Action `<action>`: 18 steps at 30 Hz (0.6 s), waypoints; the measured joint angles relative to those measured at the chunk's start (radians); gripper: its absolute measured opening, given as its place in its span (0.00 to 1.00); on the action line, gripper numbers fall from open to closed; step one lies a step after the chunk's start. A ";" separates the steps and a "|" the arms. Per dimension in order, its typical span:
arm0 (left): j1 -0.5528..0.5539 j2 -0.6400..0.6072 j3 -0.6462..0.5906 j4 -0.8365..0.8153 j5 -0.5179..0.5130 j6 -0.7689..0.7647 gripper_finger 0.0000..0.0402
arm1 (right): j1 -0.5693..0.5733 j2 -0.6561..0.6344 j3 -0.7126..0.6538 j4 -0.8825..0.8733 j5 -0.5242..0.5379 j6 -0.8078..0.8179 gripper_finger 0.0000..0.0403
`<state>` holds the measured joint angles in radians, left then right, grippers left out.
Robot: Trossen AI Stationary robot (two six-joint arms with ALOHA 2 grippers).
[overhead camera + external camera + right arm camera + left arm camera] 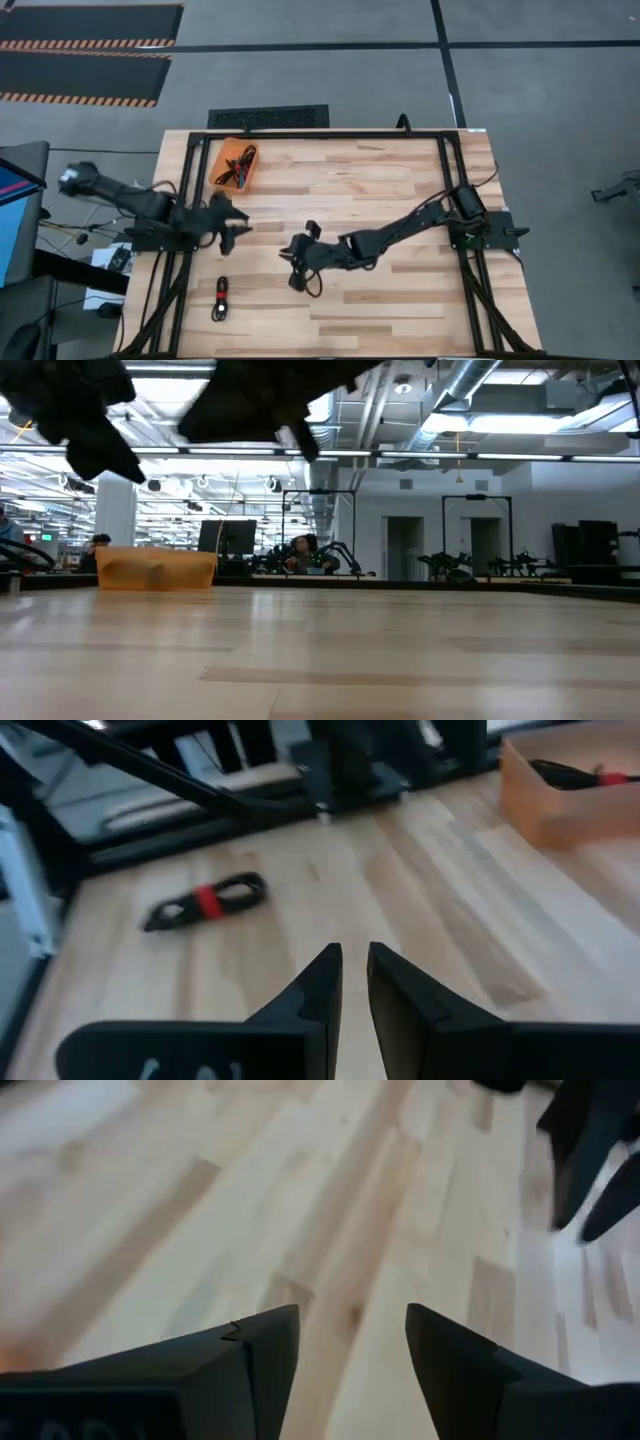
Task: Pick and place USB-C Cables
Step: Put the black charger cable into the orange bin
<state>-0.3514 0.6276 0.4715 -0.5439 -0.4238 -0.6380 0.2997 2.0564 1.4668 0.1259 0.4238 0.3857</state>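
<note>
On the wooden tabletop [400,190] 1 black cable with a red tie [220,299] lies by itself near the front edge, well away from the orange bin [236,166], which sits at the far left corner and holds other coiled cables [240,163]. The right end effector [297,262] hangs over the tabletop's middle, right of that loose cable and apart from it; its 2 fingers [322,982] stand almost together with only a thin gap, clamped on nothing. In the right wrist view the cable [205,901] lies ahead of the fingers. The left end effector [232,222] hovers between the bin and the cable, its fingers [270,1348] apart and empty.
</note>
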 joint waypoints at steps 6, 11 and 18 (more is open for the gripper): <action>-0.241 0.144 -0.004 0.086 -0.145 -0.124 0.40 | 0.058 0.112 0.083 0.083 -0.002 0.009 0.19; -0.375 0.228 -0.004 0.142 -0.207 -0.195 0.40 | 0.089 0.212 0.215 0.037 -0.003 0.005 0.19; -0.520 0.301 -0.003 0.222 -0.230 -0.159 0.40 | 0.112 0.285 0.374 -0.022 0.004 -0.018 0.19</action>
<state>-0.8711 0.9282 0.4683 -0.3218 -0.6535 -0.7974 0.4119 2.3409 1.8409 0.1035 0.4283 0.3679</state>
